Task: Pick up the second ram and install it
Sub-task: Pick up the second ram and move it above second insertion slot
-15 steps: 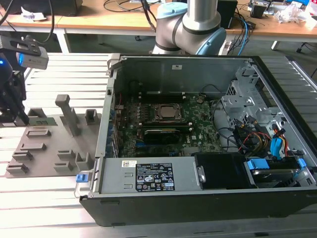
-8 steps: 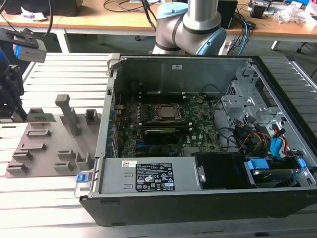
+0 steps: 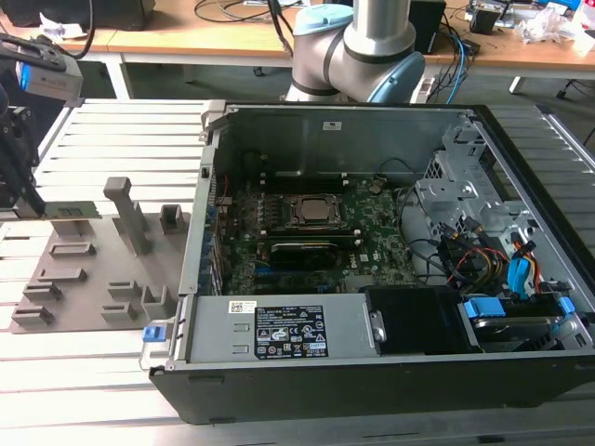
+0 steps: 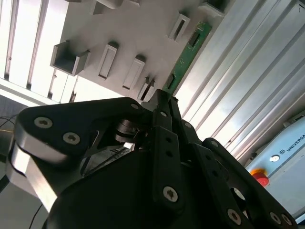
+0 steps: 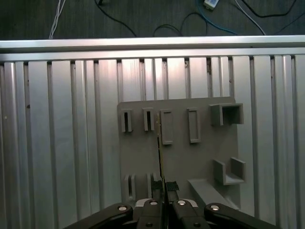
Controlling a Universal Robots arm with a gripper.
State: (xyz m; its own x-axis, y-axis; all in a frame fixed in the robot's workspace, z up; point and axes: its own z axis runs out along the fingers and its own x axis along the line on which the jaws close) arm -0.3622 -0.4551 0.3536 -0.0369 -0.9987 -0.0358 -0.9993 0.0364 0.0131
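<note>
Claw (image 5: 163, 186) is clamping narrowly on the second ram (image 4: 185, 59), judged light, stiff and fragile, gripping its flat faces.

A robotics lab: slotted aluminium table (image 3: 93, 395), cable-strewn benches (image 3: 232, 42), opened computer case (image 3: 372, 395).

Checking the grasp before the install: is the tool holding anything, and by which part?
Yes: the tool pinches the ram near its middle, across its flat faces.
</note>
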